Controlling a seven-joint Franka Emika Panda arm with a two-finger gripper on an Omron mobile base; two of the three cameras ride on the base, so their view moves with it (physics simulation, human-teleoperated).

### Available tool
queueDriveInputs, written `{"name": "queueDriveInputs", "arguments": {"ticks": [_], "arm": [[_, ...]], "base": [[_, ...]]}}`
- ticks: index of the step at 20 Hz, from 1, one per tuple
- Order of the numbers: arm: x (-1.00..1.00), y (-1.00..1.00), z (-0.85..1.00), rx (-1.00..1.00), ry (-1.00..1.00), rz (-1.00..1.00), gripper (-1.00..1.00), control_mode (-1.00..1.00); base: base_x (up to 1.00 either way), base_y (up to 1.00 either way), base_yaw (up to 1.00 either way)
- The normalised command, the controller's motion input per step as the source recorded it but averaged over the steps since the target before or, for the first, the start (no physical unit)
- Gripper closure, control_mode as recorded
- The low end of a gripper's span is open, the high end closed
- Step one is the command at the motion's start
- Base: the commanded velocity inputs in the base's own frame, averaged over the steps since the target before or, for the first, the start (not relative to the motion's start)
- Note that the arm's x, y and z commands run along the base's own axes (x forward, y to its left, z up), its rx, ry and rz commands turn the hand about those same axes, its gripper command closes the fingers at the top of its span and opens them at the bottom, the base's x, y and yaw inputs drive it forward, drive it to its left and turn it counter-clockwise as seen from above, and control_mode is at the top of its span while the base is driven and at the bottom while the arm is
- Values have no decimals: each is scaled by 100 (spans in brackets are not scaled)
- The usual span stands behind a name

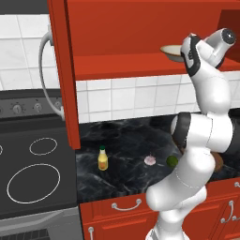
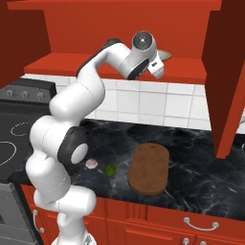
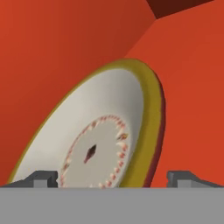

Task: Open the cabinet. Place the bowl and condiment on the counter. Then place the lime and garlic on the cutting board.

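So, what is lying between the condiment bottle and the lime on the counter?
The garlic lies between the condiment and the lime, on the black counter. The left base view shows all three apart in a rough row.

Even bright rendered light, soft shadows, slight pixel blur

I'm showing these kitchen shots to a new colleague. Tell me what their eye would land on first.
First the white arm, stretched up into the open red cabinet, its open gripper facing the bowl on the inner shelf. Below, on the black marble counter, the yellow condiment stands alone, while the garlic and lime lie beside the bare cutting board.
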Motion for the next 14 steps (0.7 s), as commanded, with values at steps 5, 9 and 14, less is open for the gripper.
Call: {"name": "queueDriveInputs", "arguments": {"ticks": [5,9,14], "arm": [[18,0,-2,-2,2,0,-100,-100],[19,0,-1,-3,4,0,-100,-100],[20,4,0,-4,5,0,100,-100]], "base": [[0,0,0],[0,0,0],[0,0,0]]}}
